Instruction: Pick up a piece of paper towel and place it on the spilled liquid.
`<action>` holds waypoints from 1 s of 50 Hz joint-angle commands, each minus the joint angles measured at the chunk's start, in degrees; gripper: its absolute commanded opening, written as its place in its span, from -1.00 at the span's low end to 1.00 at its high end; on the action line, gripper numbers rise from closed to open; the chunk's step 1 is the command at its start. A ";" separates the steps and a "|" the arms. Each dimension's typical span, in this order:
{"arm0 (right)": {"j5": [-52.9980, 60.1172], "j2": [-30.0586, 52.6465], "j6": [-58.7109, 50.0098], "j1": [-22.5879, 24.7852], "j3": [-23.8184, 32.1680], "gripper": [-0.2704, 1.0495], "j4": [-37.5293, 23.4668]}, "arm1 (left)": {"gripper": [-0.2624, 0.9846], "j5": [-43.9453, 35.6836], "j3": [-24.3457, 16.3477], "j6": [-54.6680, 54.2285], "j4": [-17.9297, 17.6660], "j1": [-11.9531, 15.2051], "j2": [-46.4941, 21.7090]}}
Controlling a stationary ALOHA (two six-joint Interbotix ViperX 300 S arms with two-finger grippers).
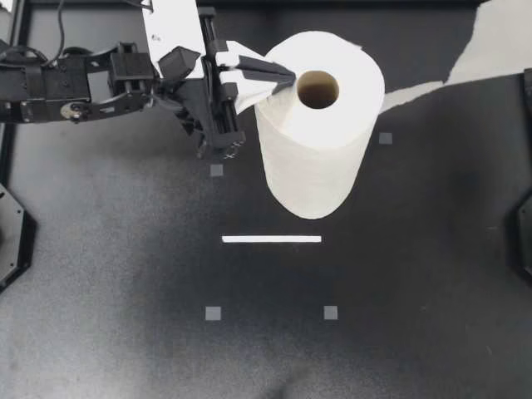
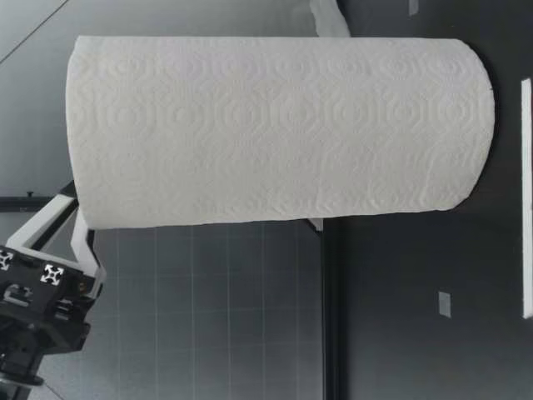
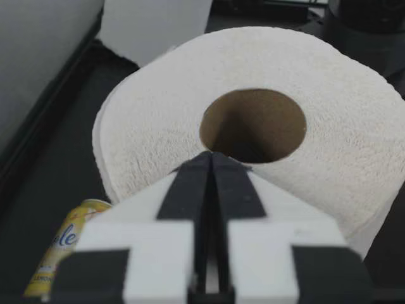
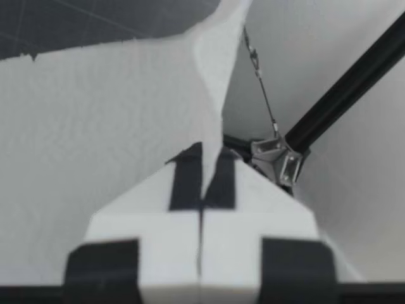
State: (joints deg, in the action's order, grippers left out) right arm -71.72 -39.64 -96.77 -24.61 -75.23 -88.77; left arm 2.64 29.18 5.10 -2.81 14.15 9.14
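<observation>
Nearest the front edge of the dark table:
- Two grey square markers, set apart.
- White tape strip, flat on the table, just in front of the roll.

Mid-table:
- Paper towel roll, upright, with its core hole facing up. In the low view the roll hides most of what lies behind it.
- Yellow can, beside the roll's base and under the left gripper. Seen in the left wrist view only, and partly covered by a finger.

At the roll's top:
- Left gripper, reaching in from the side. Its fingers are pressed together with nothing visible between them, and the tips are at the rim of the core hole. Whether they touch the paper cannot be told. In the low view the gripper's body and fingers show beside the roll's top, with the fingertips hidden behind it.

Far corner:
- Sheet of paper towel, running from the roll's far side as a narrow strip that widens until it is cut off at the picture's edge. Whether it is attached to the roll cannot be told.
- Right gripper, out of the top view. Its fingers are closed on the sheet's edge.
</observation>
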 commanded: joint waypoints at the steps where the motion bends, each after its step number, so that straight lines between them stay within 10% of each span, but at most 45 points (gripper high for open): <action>1: 3.60 -1.67 0.00 -3.25 0.53 -0.80 -2.11 | -0.45 0.70 1.41 -0.26 -0.09 0.35 -0.79; 31: 52.82 -4.31 -5.10 -7.38 10.46 -0.80 -6.15 | -0.45 -1.41 1.14 -0.09 -0.26 0.44 -0.70; 50: 55.37 6.33 -8.61 -14.59 10.37 -0.80 -7.03 | -0.45 -4.31 1.32 0.44 -0.26 -0.44 -0.35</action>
State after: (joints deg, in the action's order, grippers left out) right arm -16.61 -37.00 -105.29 -37.62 -65.92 -95.01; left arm -1.05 30.06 5.27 -2.99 13.89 9.05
